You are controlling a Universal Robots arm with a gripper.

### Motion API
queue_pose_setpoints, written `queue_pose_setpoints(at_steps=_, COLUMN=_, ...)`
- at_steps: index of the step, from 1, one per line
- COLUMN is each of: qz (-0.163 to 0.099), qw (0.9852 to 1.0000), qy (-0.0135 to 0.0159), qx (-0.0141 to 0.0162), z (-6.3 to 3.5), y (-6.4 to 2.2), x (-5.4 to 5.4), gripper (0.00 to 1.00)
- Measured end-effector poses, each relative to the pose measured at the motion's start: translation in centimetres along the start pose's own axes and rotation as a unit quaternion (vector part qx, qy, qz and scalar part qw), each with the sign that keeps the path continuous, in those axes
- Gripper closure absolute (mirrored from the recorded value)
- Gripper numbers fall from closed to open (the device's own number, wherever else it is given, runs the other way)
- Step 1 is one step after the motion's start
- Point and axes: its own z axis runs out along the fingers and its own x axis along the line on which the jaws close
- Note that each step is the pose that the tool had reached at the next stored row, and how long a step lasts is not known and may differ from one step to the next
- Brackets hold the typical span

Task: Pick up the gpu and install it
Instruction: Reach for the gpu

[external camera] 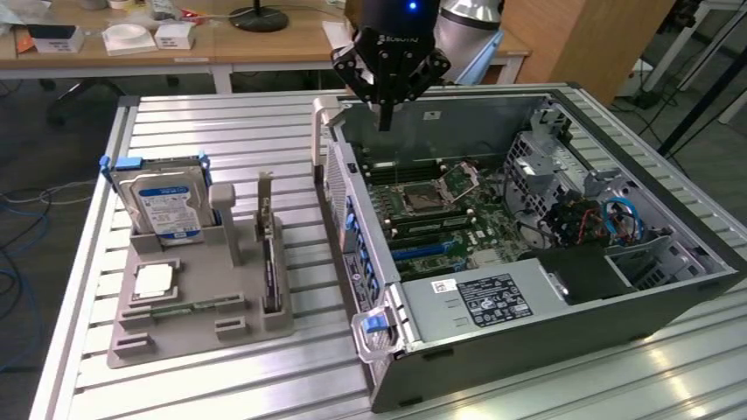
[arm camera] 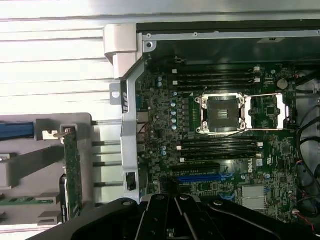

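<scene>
The gpu (external camera: 269, 259) is a thin dark card standing on its long edge in a slot of the grey holder (external camera: 175, 337), its silver bracket at the far end. The wrist view shows the gpu (arm camera: 73, 172) edge-on beside the case's rear frame. My gripper (external camera: 383, 115) hangs above the rear corner of the open computer case (external camera: 513, 354), to the exterior view's right of the gpu and well apart from it. Its fingers are shut together with nothing between them. In the wrist view my gripper (arm camera: 175, 205) sits over the motherboard (arm camera: 165, 110) near the blue slot (arm camera: 197, 177).
A blue-labelled hard drive (external camera: 164, 206) stands upright in the holder, with a processor chip (external camera: 154, 280) and a green RAM stick (external camera: 187, 306) lying in front of it. Inside the case are a power supply (external camera: 491, 297) and cables (external camera: 613, 219). A wooden desk (external camera: 280, 44) stands behind.
</scene>
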Motion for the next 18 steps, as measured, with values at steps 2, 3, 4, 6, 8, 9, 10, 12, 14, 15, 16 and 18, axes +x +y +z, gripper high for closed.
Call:
queue_pose_setpoints(at_steps=2, qz=0.0, qw=1.0, qy=0.0, qx=0.0, z=-0.01, y=-0.01, x=0.2, gripper=0.89)
queue_pose_setpoints(at_steps=3, qz=0.0, qw=1.0, qy=0.0, qx=0.0, z=-0.01, y=-0.02, x=0.3, gripper=0.89)
queue_pose_setpoints(at_steps=4, qz=0.0, qw=1.0, qy=0.0, qx=0.0, z=-0.01, y=-0.03, x=0.4, gripper=0.89)
queue_pose_setpoints(at_steps=6, qz=0.0, qw=1.0, qy=0.0, qx=0.0, z=-0.01, y=-0.04, x=0.6, gripper=0.89)
queue_pose_setpoints(at_steps=8, qz=0.0, qw=1.0, qy=0.0, qx=0.0, z=-0.01, y=-0.06, x=0.8, gripper=0.89)
queue_pose_setpoints(at_steps=9, qz=0.0, qw=1.0, qy=0.0, qx=0.0, z=-0.01, y=-0.07, x=0.9, gripper=0.89)
queue_pose_setpoints(at_steps=10, qz=0.0, qw=1.0, qy=0.0, qx=0.0, z=-0.02, y=-0.07, x=1.0, gripper=0.89)
queue_pose_setpoints(at_steps=12, qz=0.0, qw=1.0, qy=0.0, qx=0.0, z=-0.02, y=-0.09, x=1.2, gripper=0.89)
queue_pose_setpoints(at_steps=14, qz=0.0, qw=1.0, qy=0.0, qx=0.0, z=-0.02, y=-0.1, x=1.4, gripper=0.89)
queue_pose_setpoints(at_steps=15, qz=0.0, qw=1.0, qy=0.0, qx=0.0, z=-0.03, y=-0.11, x=1.5, gripper=0.89)
queue_pose_setpoints(at_steps=16, qz=0.0, qw=1.0, qy=0.0, qx=0.0, z=-0.03, y=-0.12, x=1.6, gripper=0.89)
queue_pose_setpoints(at_steps=18, qz=0.0, qw=1.0, qy=0.0, qx=0.0, z=-0.03, y=-0.13, x=1.8, gripper=0.89)
